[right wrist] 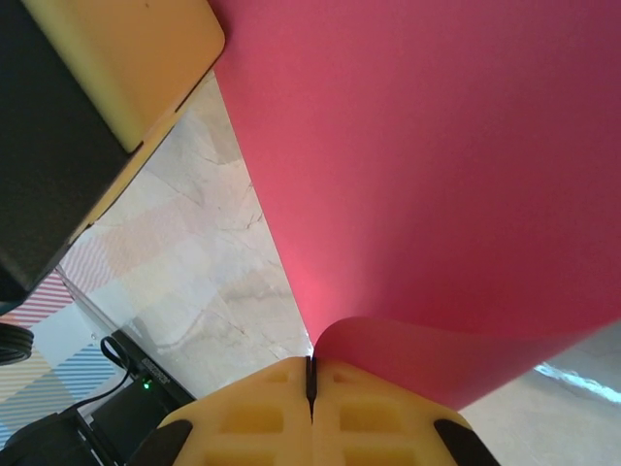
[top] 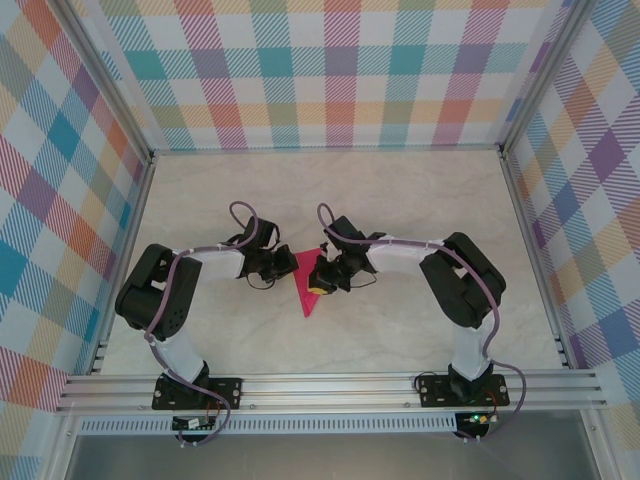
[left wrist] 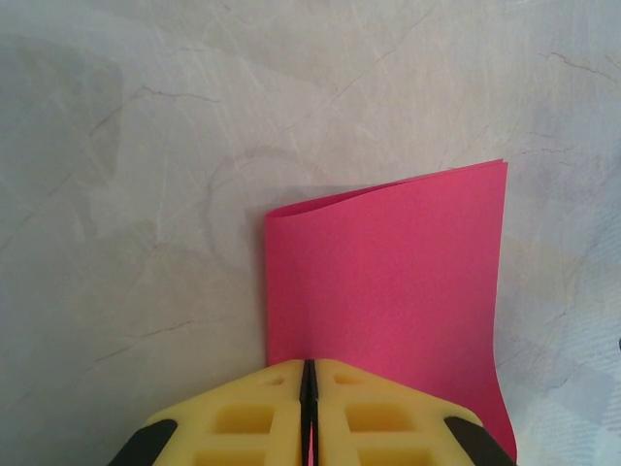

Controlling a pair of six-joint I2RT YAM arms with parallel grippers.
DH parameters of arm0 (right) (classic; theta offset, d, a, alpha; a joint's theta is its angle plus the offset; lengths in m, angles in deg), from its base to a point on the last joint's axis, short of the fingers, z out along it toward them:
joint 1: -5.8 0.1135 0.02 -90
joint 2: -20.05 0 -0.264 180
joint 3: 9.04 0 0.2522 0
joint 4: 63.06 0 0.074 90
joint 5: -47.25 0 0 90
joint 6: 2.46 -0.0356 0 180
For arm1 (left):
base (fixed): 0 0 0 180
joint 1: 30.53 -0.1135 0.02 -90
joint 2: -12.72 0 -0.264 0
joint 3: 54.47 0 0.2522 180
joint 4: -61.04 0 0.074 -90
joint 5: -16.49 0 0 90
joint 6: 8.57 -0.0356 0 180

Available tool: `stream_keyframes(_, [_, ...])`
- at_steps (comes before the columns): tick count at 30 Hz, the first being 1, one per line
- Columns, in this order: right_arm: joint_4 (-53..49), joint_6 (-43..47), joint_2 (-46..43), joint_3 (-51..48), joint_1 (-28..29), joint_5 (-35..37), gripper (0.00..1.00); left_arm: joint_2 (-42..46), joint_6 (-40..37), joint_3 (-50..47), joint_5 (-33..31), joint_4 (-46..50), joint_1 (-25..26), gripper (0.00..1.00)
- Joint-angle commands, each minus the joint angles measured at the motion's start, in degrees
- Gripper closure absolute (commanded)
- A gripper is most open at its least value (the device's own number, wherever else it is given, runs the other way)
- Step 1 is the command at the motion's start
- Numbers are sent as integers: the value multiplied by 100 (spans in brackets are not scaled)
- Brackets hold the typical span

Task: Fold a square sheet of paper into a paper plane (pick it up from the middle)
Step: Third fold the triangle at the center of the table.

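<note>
Left gripper (left wrist: pixel 308 381): closed narrow, yellow pads pressed together, an edge of the sheet nipped in the seam.
Right gripper (right wrist: pixel 311 377): likewise closed narrow, pinched on a curled-over lip of the same sheet.
Square sheet of paper (top: pixel 306 288): sat mid-table between the two grippers, already doubled over, tapering to a point toward the near edge; layers gaped slightly along the edge away from the left pads.
Stage, as judged: partway through an early fold, nothing dart-shaped yet.
Risk of tearing: probable if pulled left and right at once, being thin paper held at two points.
Risk of a skewed crease: likely if pressed flat while the layers gaped and the edges sat unmatched.
Risk of slipping: possible, with so little paper caught in each pinch.
Risk of collision: real, the grippers being close together across the sheet.
Table (top: pixel 420 200): pale, marbled, faintly veined, smooth and matte.
Room: closed in left, far and right by pastel plaid walls (top: pixel 340 70); aluminium rail (top: pixel 330 385) along the near edge, carrying both bases.
</note>
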Motion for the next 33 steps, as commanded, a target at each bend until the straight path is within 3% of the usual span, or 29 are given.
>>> stream_keyframes(1, [106,-103,153,154,30,120,95,-121,-103,-121,-104,358,0,89])
stream_keyframes(33, [18,267,523,407,30,26,93,-124,-104,-150,-39,340,17,89])
